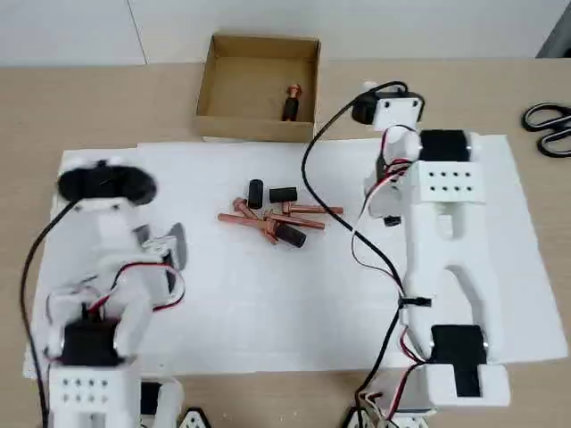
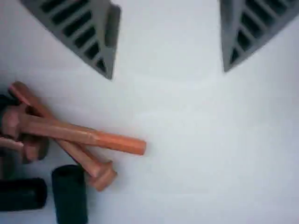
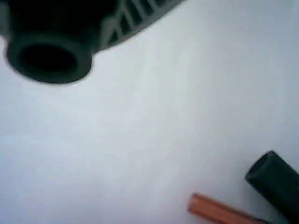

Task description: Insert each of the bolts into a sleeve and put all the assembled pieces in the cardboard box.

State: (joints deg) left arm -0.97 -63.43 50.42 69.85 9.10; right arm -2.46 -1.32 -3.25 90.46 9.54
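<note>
The cardboard box (image 1: 212,89) sits at the far end of the table (image 1: 89,98). One bolt stuck into a sleeve (image 1: 293,102) already lies inside the box, close to its right wall. A big white sheet (image 1: 268,312) lies on the table in front of the box. On the sheet, a little way in front of the box, the copper bolts (image 1: 308,209) lie in a messy pile, some on top of others. Three loose black sleeves (image 1: 284,194) lie touching or just beside these bolts. The left claw (image 2: 168,73) is wide open and holds nothing. It hangs over the bare sheet, farther from the box than the pile and off to the box's left. The right claw (image 1: 385,212) is clamped on one more black sleeve (image 3: 49,58). It hangs over the sheet in front of the box and off to the box's right. Black scissors (image 1: 549,129) lie on the table far to the right of the box.
</note>
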